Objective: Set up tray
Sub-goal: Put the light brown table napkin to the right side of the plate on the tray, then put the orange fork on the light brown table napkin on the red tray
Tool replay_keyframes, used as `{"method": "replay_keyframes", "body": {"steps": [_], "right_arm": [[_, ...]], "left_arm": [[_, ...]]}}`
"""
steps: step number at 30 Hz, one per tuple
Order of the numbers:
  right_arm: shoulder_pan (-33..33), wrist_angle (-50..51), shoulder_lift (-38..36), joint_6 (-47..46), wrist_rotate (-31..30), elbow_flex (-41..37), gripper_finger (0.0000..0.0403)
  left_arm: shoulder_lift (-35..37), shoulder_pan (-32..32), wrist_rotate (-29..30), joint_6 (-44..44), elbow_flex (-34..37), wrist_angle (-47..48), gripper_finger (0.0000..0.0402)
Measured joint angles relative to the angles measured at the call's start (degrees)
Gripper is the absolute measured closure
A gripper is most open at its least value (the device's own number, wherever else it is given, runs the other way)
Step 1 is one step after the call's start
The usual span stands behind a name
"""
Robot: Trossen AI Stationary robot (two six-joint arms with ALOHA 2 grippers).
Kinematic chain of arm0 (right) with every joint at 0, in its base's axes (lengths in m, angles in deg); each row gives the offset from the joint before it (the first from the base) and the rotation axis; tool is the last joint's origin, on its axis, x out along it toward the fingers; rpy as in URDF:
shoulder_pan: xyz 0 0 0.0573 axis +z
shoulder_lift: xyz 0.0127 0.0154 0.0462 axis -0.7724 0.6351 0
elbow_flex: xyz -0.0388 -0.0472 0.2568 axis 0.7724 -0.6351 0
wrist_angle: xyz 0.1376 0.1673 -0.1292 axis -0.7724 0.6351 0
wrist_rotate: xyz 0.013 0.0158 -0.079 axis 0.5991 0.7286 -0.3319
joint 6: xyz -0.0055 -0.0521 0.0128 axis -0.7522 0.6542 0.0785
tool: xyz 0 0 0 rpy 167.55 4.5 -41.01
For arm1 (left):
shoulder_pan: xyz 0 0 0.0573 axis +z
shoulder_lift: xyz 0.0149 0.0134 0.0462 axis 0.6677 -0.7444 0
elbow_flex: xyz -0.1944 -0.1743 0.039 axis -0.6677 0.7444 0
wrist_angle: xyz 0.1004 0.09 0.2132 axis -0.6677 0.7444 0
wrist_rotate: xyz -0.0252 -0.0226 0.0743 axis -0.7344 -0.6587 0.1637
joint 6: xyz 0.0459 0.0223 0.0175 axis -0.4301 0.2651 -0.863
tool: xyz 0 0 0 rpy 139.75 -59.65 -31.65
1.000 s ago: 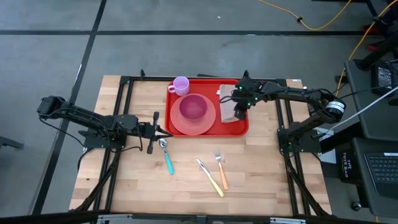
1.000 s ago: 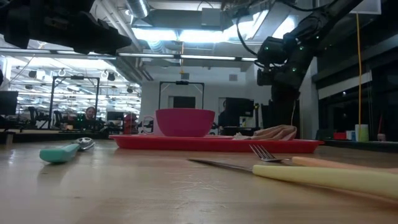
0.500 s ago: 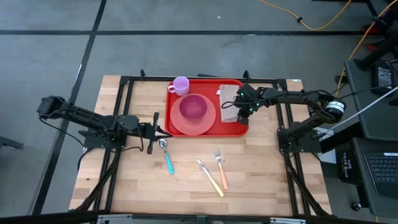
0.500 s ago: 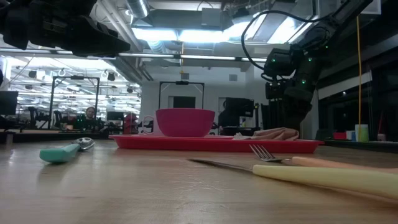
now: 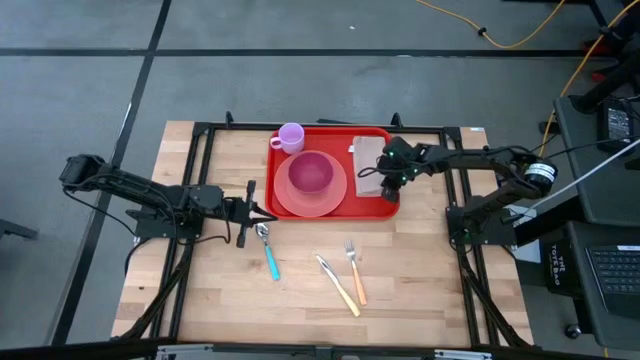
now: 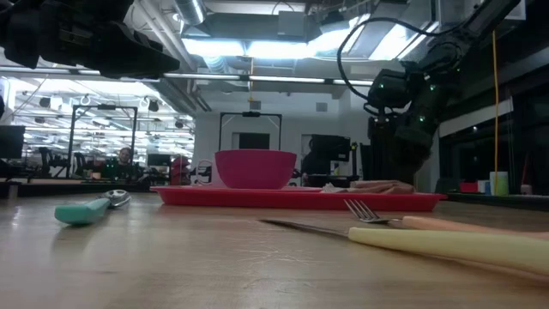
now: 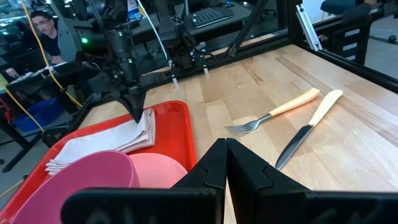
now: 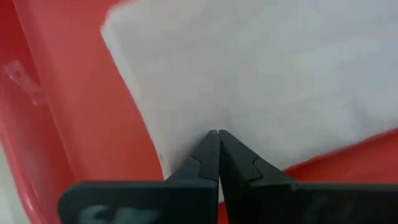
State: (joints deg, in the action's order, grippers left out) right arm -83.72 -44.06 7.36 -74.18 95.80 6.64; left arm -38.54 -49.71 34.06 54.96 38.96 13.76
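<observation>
The red tray [image 5: 340,138] lies at the table's far middle. It carries a pink bowl [image 5: 311,172] on a pink plate [image 5: 288,198], a lilac cup [image 5: 291,137] and a folded white napkin [image 5: 367,158] at its right end. My right gripper [image 5: 384,189] is shut, pointing steeply down on the napkin's near right corner. My left gripper [image 5: 267,212] is shut, lies about level and hangs just left of the tray's near left corner, over the bowl end of a teal-handled spoon [image 5: 269,252], holding nothing. My right gripper presses its shut fingertips [image 8: 217,138] down on the napkin close to its near right edge [image 8: 163,149], coming from above at a slant from the table's right. No fold shows between the fingers. The napkin lies flat on the tray floor [image 7: 138,127].
A fork [image 5: 354,270] and a knife [image 5: 338,285] lie on the bare wood near the table's middle front, right of the spoon. Black frame rails [image 5: 200,180] run along both sides of the table. A person sits at a desk beyond the table [image 7: 43,28].
My right gripper has come down and toward the tray's near edge, ending on the napkin's near right corner. The napkin, which bulged up in the low view, now lies flatter on the tray.
</observation>
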Motion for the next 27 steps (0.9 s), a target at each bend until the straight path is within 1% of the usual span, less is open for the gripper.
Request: {"method": "replay_keyframes", "body": {"steps": [5,9,11,15,25,27], "right_arm": [[0.0,-0.3,-2.4,0.2,0.1,2.4,0.0400],[0.1,1.1,-3.1,-1.3,2.6,3.3,0.0400],[0.1,2.9,-3.1,-2.6,2.9,3.2,0.0400],[0.6,3.8,-3.1,-3.8,0.4,1.9,0.0400],[4.1,2.3,-3.0,-7.2,-0.7,0.7,0.0400],[4.7,1.2,-3.0,-7.3,-2.4,0.7,0.0400]], "left_arm": [[0.0,0.0,0.0,0.0,0.0,0.0,0.0398],[0.0,0.0,0.0,0.0,0.0,0.0,0.0398],[0.0,0.0,0.0,0.0,0.0,0.0,0.0398],[0.0,0.0,0.0,0.0,0.0,0.0,0.0398],[0.0,0.0,0.0,0.0,0.0,0.0,0.0398],[0.0,0.0,0.0,0.0,0.0,0.0,0.0398]]}}
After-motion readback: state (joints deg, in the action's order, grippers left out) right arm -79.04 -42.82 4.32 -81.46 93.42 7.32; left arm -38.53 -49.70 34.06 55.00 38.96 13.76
